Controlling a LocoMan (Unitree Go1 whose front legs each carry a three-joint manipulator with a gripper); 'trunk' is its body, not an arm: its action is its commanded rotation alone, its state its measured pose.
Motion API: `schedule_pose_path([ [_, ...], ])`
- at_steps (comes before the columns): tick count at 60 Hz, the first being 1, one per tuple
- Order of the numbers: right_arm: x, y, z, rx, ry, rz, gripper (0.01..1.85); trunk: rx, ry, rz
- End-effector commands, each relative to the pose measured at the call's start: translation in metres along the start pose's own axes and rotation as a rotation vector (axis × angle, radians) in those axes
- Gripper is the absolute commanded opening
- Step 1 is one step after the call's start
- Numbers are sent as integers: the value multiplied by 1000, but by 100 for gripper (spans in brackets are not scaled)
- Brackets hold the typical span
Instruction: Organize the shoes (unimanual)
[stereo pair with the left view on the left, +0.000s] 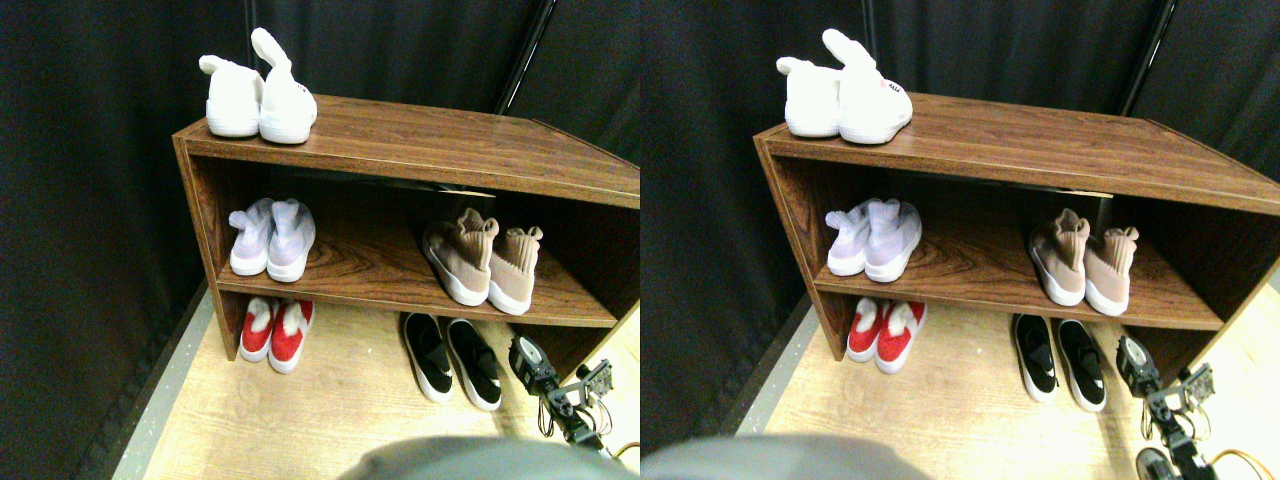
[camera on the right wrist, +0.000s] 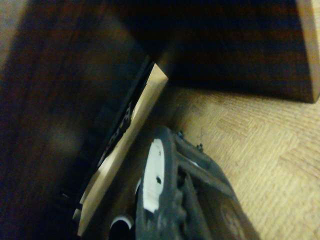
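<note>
My claw (stereo pair with the left view on the left: 590, 385) — jaw state I couldn't tell — hung just beside the low black white-soled slip-ons (stereo pair with the left view on the left: 452, 358), so a careless swing risked knocking them askew.

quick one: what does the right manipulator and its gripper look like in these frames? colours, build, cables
The right manipulator is a slim black and dark grey linkage of blocky segments with a rounded dark housing at its upper end. The right gripper is a small, toothed, open-frame piece in dark grey. An orange-yellow cable loops by its base. In the wrist view, the jaw is a dark skeletal frame with a white insert.
</note>
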Motion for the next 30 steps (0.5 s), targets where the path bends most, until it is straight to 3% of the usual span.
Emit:
schedule_pose_path([
  [1, 5, -1, 1, -27, -38, 11, 6, -21, 20, 17],
  [12, 6, -13, -8, -26, -33, -40, 6, -27, 21, 27],
  [20, 7, -18, -17, 0, 15, -20, 6, -35, 24, 38],
  [30, 8, -22, -27, -1, 22, -58, 6, -40, 30, 48],
])
